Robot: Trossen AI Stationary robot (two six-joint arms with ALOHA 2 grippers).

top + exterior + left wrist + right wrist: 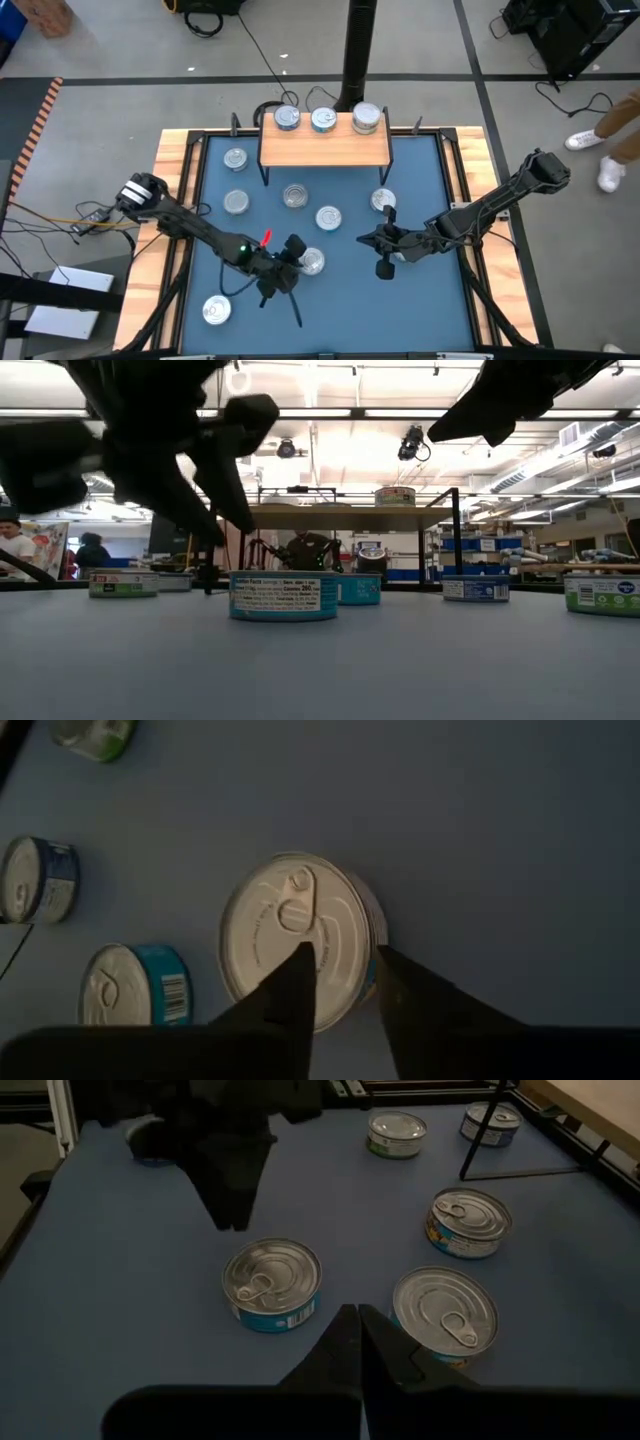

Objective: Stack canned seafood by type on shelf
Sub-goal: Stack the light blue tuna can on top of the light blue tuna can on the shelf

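Low center of the high view: my left claw [291, 262] hangs over a tin [311, 261], fingers narrowly parted, gripping nothing. Both wrist views show its pull-tab lid [296, 937]. Right claw [385, 252] shut, empty. Shelf [324, 146] holds three tins; blue mat [420, 300] below.
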